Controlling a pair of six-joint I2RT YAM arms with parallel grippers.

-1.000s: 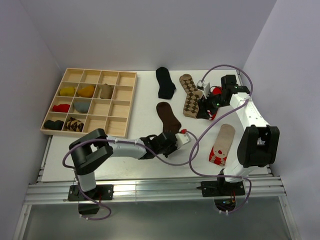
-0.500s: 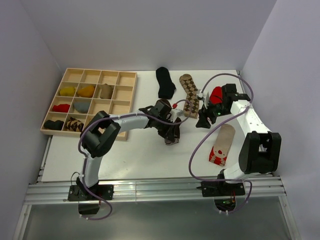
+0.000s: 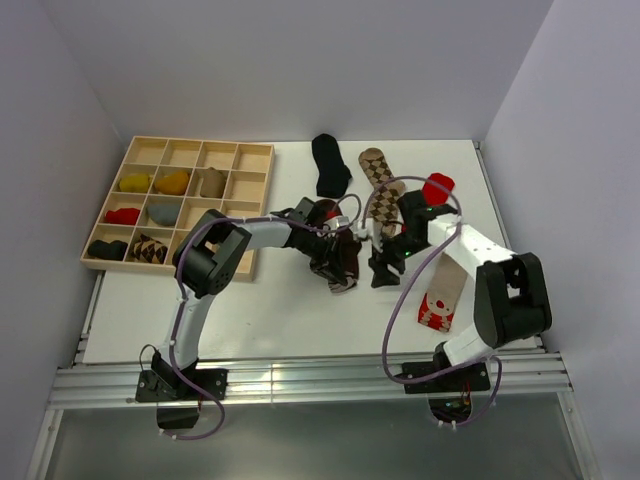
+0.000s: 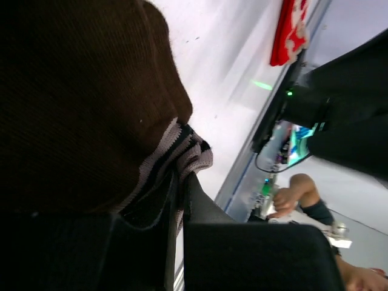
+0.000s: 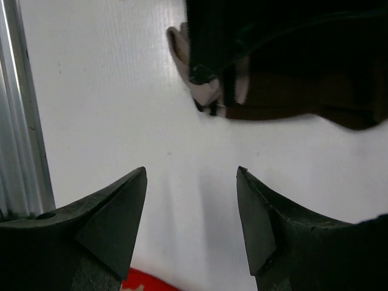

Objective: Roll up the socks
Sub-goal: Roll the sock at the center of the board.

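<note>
- Left wrist view: clamps left claw point(image 4: 179, 185) shut on brown sock point(image 4: 79, 103) at its striped toe.
- Right wrist view: holds right claw point(image 5: 191, 176) wide, empty, over table point(image 5: 91, 91) near same sock.

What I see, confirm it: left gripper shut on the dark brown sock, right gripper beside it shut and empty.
Not quite. The right gripper is open, as the right wrist view shows; it is empty. The left gripper is shut on the dark brown sock.
</note>
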